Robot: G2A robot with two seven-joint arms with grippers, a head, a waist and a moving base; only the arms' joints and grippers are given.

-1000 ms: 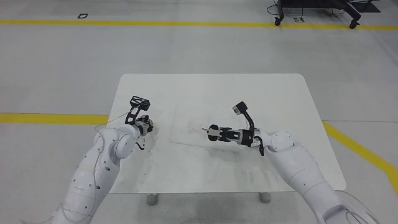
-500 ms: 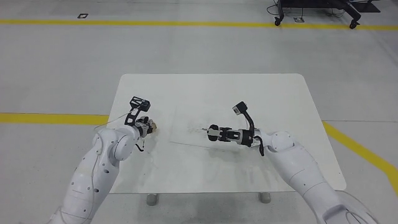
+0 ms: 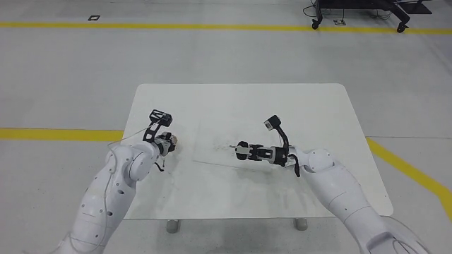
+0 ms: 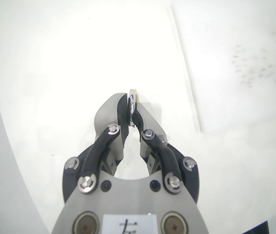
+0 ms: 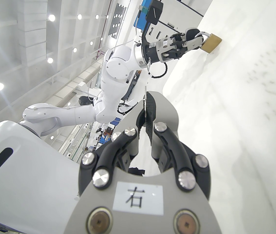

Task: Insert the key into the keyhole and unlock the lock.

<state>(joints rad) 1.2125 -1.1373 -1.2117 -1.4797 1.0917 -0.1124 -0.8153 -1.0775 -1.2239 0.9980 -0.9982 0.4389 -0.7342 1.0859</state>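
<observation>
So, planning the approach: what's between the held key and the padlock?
Nothing stands between the key and the padlock: only white table and the edge of a thin flat sheet, seen in the top view.

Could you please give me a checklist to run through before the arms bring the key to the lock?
1. Left gripper shut on lock: ok.
2. Right gripper shut on key: ok.
3. Gap between key and lock free of other things: ok.
4. Tip of key aimed toward lock: ok.
5. Lock's keyhole facing key: cannot tell.
</observation>
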